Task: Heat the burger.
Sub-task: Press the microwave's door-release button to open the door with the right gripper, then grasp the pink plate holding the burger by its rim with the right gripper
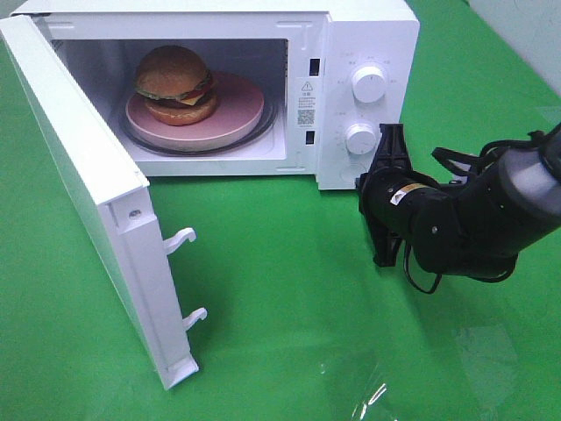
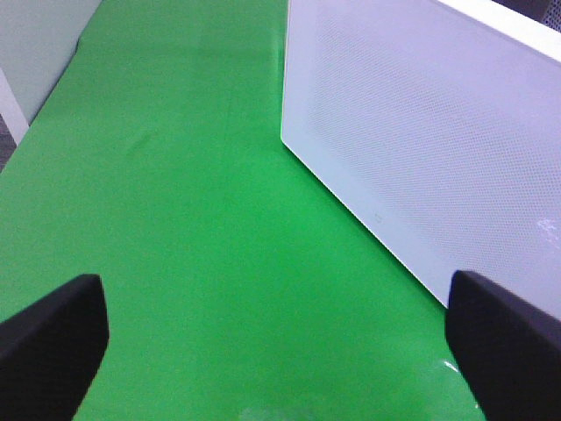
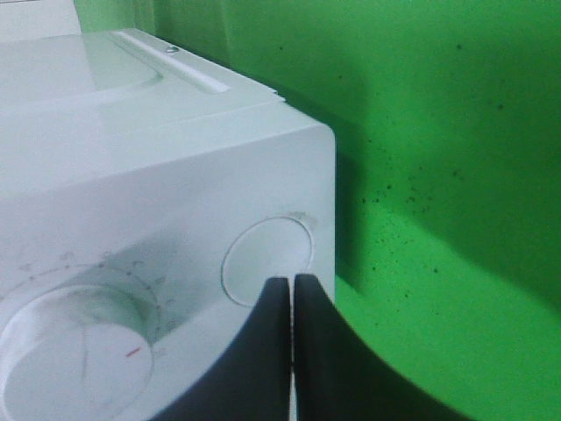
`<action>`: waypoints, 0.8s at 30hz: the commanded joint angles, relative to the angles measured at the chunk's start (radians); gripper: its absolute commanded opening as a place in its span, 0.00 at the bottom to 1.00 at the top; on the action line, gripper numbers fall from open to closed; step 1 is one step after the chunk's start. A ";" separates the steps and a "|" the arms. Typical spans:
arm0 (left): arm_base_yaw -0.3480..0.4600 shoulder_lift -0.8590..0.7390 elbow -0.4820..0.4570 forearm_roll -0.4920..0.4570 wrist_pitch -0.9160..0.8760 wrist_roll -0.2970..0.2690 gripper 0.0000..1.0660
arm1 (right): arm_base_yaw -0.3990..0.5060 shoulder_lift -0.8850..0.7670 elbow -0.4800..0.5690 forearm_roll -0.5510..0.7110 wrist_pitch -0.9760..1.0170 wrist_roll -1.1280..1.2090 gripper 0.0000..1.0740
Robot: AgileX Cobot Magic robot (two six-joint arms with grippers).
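1. Right gripper (image 3: 292,281): fingers pressed together, nothing held. The tips sit at the round button (image 3: 267,260) in the lower corner of the microwave (image 1: 368,44) panel, under the lower knob (image 1: 360,138). We can't tell if they touch it.
2. Left gripper (image 2: 273,289): fingers wide apart, empty, low over the green table (image 1: 289,289), just beside the outer face of the door (image 1: 79,167).
3. Burger (image 1: 173,83) sits upright on the pink plate (image 1: 241,110) inside the cavity, left of the right gripper, past the panel.
4. The door is wide open, swung out left. We judge closing it comes next. The left arm is nearer, and the push goes on the outer face, toward the cavity.
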 commanded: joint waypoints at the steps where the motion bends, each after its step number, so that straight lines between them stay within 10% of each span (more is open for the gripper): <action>1: -0.007 -0.006 0.004 -0.006 0.001 -0.005 0.91 | 0.003 -0.033 0.017 -0.026 0.008 -0.006 0.00; 24: -0.007 -0.006 0.004 -0.006 0.001 -0.005 0.91 | 0.003 -0.351 0.139 -0.142 0.406 -0.303 0.05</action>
